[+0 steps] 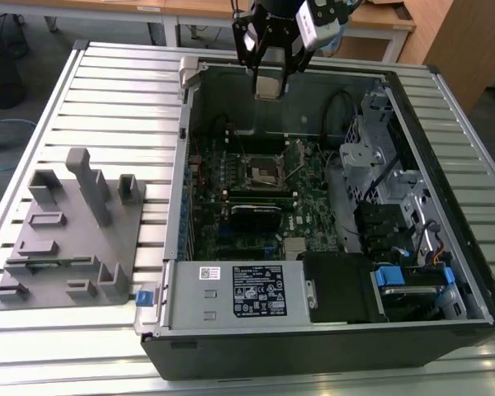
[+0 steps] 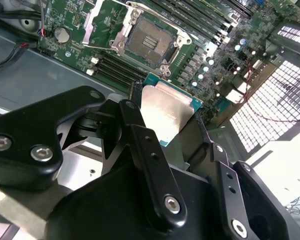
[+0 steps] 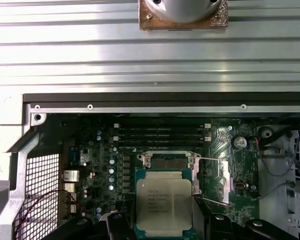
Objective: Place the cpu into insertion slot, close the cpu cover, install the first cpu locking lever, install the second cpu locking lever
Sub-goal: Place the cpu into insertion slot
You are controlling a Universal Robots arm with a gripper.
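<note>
My claw [image 1: 269, 81] grips the cpu [image 3: 164, 205], fingers [image 2: 146, 150] closed on its edges. Below the claw the insertion slot [image 2: 151, 42] sits uncovered, black memory slots [image 2: 115, 67] alongside.

Open case [image 1: 313, 355] on the desk [image 1: 107, 82], a fixture [image 1: 66, 239] beside it at the exterior view's left. Inside, the slot [image 1: 264, 171] lies mid-way across the motherboard [image 1: 313, 206], with the power supply [image 1: 231, 293] along the near wall. The cpu [image 1: 268, 86] hangs between the fingers [image 2: 150, 155] above the board, apart from the slot.
</note>
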